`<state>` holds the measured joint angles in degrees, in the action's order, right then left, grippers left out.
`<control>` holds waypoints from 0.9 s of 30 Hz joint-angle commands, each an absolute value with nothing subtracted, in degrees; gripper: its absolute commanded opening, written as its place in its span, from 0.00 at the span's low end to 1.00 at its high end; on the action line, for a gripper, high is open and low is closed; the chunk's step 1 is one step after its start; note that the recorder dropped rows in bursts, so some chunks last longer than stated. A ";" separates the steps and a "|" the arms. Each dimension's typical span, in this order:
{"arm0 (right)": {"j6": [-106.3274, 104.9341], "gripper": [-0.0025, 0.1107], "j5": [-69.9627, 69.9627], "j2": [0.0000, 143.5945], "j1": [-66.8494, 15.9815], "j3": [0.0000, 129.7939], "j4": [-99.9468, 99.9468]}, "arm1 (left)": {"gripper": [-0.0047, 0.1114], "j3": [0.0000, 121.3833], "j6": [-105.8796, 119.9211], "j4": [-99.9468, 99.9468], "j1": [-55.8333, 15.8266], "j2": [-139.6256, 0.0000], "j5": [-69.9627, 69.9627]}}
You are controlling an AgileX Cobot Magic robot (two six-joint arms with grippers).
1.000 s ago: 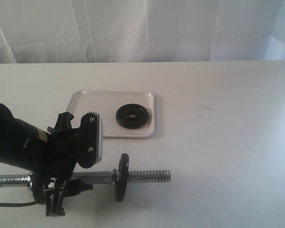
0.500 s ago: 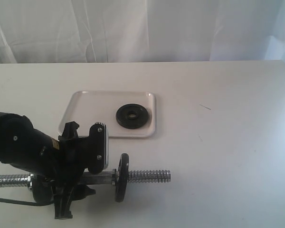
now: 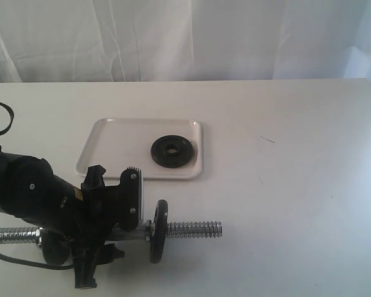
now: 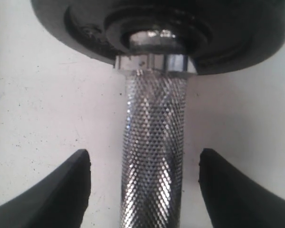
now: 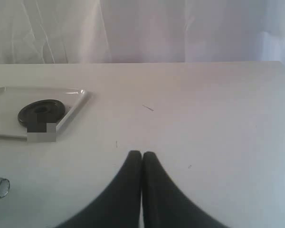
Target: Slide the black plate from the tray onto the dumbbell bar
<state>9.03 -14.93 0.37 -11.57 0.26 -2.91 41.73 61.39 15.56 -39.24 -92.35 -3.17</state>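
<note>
The black plate (image 3: 172, 151) lies flat in the right part of the white tray (image 3: 111, 137). In front of the tray, the chrome dumbbell bar (image 3: 191, 229) lies on the table, with one black disc (image 3: 159, 231) upright on it. My left gripper (image 3: 108, 238) is low over the bar's middle. In the left wrist view it (image 4: 145, 166) is open, its fingers (image 4: 61, 190) on either side of the knurled bar (image 4: 154, 142) without touching it, and the disc (image 4: 156, 28) is just ahead. My right gripper (image 5: 142, 154) is shut and empty, over bare table, out of the exterior view.
Another black disc (image 3: 52, 253) shows partly under the left arm near the bar's left threaded end (image 3: 12, 235). A black cable (image 3: 3, 117) loops at the left edge. A white curtain hangs behind the table. The right wrist view shows the plate (image 5: 41, 111) and the tray (image 5: 4, 95).
The left arm has come down and forward, so its gripper now sits lower round the bar. The bar, the discs and the tray have not moved.
</note>
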 commanded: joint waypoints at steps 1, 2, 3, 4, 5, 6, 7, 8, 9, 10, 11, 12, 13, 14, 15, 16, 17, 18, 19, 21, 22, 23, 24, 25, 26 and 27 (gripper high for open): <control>9.20 0.02 -14.88 0.00 -11.58 0.00 -2.99 | 0.58 41.33 61.28 16.48 -39.61 -92.42 -4.09; 9.20 0.02 -14.88 0.00 -11.58 0.00 -2.99 | 0.57 41.33 61.28 16.48 -39.61 -92.42 -4.09; 9.20 0.02 -14.88 0.00 -11.58 0.00 -2.99 | 0.56 41.33 61.28 16.48 -39.61 -92.42 -4.09; 9.20 0.02 -14.88 0.00 -11.58 0.00 -2.99 | 0.55 41.33 61.28 16.48 -39.61 -92.42 -4.09; 9.20 0.02 -15.00 0.00 -11.58 0.00 -2.99 | 0.54 41.33 61.28 16.48 -39.61 -92.42 -4.20; 9.20 0.02 -15.00 0.00 -11.58 0.00 -2.99 | 0.54 41.33 61.28 16.48 -39.61 -92.42 -4.23; 9.20 0.02 -15.00 0.00 -11.58 0.00 -2.99 | 0.53 41.33 61.28 16.48 -39.61 -92.42 -4.33; 9.20 0.02 -15.00 0.00 -11.58 0.00 -2.99 | 0.53 41.33 61.28 16.48 -39.61 -92.42 -4.33; 9.20 0.02 -15.00 0.00 -11.58 0.00 -2.99 | 0.52 41.33 61.28 16.48 -39.61 -92.42 -4.33; 9.20 0.02 -15.00 0.00 -11.58 0.00 -2.99 | 0.53 41.33 61.28 16.48 -39.61 -92.45 -4.33; 9.20 0.02 -15.00 0.00 -11.58 0.00 -2.99 | 0.52 41.33 61.28 16.48 -39.61 -92.57 -4.33; 9.20 0.02 -15.00 0.00 -11.58 0.00 -2.99 | 0.52 41.33 61.28 16.48 -39.61 -92.80 -4.33; 9.20 0.02 -15.00 0.00 -11.58 0.00 -2.99 | 0.52 41.33 61.28 16.48 -39.61 -93.06 -4.44; 9.20 0.02 -15.00 0.00 -11.58 0.00 -2.99 | 0.52 41.33 61.28 16.48 -39.61 -93.17 -4.44; 9.20 0.02 -15.00 0.00 -11.58 0.00 -2.99 | 0.52 41.33 61.28 16.48 -39.61 -93.28 -4.44; 9.20 0.02 -15.00 0.00 -11.58 0.00 -2.99 | 0.52 41.33 61.28 16.48 -39.61 -93.44 -4.44; 9.20 0.02 -14.89 0.00 -11.58 0.00 -2.99 | 0.52 41.33 61.28 16.48 -39.61 -93.43 -4.33; 9.20 0.02 -14.89 0.00 -11.58 0.00 -2.99 | 0.52 41.33 61.28 16.48 -39.61 -93.43 -4.30; 9.20 0.02 -14.89 0.00 -11.58 0.00 -2.99 | 0.52 41.33 61.28 16.48 -39.61 -93.43 -4.30; 9.20 0.02 -14.89 0.00 -11.58 0.00 -2.99 | 0.52 41.33 61.28 16.48 -39.61 -93.43 -4.30; 9.48 0.02 -14.89 0.00 -11.58 0.00 -2.99 | 0.52 41.33 61.28 16.48 -39.61 -93.43 -4.32; 10.40 0.02 -14.89 0.00 -11.58 0.00 -2.99 | 0.52 41.33 61.28 16.48 -39.61 -93.43 -4.32; 10.16 0.02 -14.89 0.00 -11.58 0.00 -2.99 | 0.50 41.33 61.28 16.48 -39.61 -93.43 -4.32; 10.16 0.02 -14.89 0.00 -11.58 0.00 -2.99 | 0.49 41.33 61.28 16.48 -39.61 -93.43 -4.32; 10.29 0.02 -14.89 0.00 -11.58 0.00 -2.99 | 0.46 41.33 61.28 16.48 -39.61 -93.43 -4.32; 10.29 0.02 -14.89 0.00 -11.58 0.00 -2.99 | 0.42 41.33 61.28 16.48 -39.61 -93.43 -4.32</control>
<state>9.86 -14.93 0.37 -11.57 0.26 -2.91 41.73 61.39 15.56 -39.24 -93.47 -3.30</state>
